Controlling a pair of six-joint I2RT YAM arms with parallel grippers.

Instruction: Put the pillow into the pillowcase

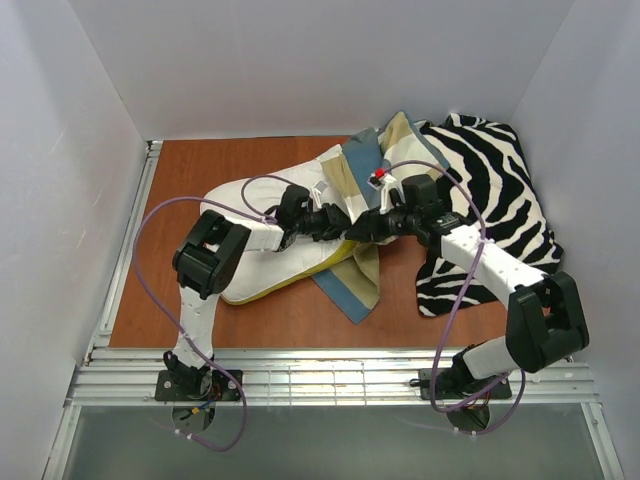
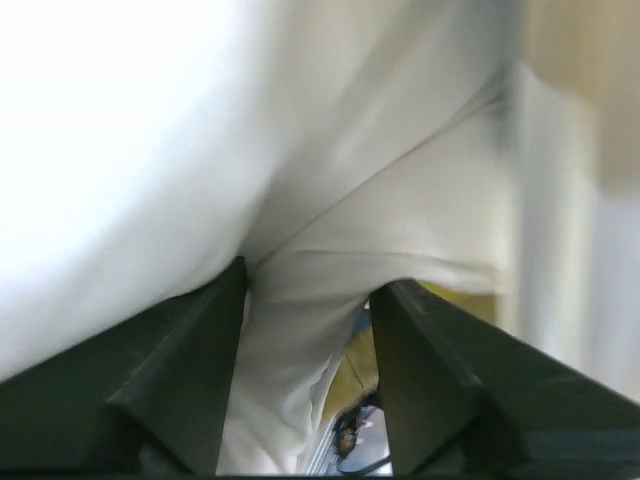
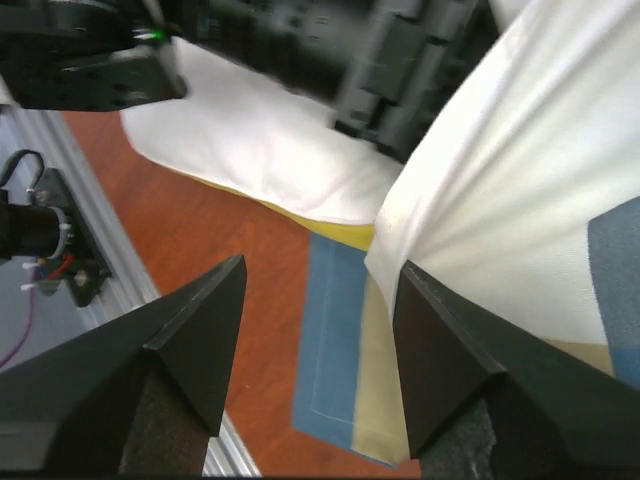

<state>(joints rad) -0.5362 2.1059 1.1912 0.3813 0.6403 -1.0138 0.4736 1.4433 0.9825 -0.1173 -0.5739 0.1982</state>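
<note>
White fabric bunches between the dark fingers of the left gripper (image 2: 307,275). They stand fairly close, pressing a fold of the soft white rectangular pillow with a yellow underside (image 1: 275,268). A sliver of yellow shows just under that fold, so I judge the cloth to be the pillow's and not the cover's. The hold sits at the pillow's right end, the end that has to enter first.

The large flat fabric pillowcase in blue, tan and cream check blocks (image 1: 355,165) lies across that same end, and its lower flap trails onto the brown wooden table (image 1: 200,170). In the right wrist view the right gripper (image 3: 315,270) has its jaws spread wide and nothing clamped between them. The cream cloth of the pillowcase (image 3: 520,200) drapes over its right-hand finger, with folds fanning from that spot. This looks like propping the mouth up so the pillow (image 3: 270,150) can slide under.

Most of the pillow lies bare on the table, so the insertion seems barely begun. The black-and-white zebra-striped cloth (image 1: 495,200) lies to the right, partly under the pillowcase, and could drag along.
</note>
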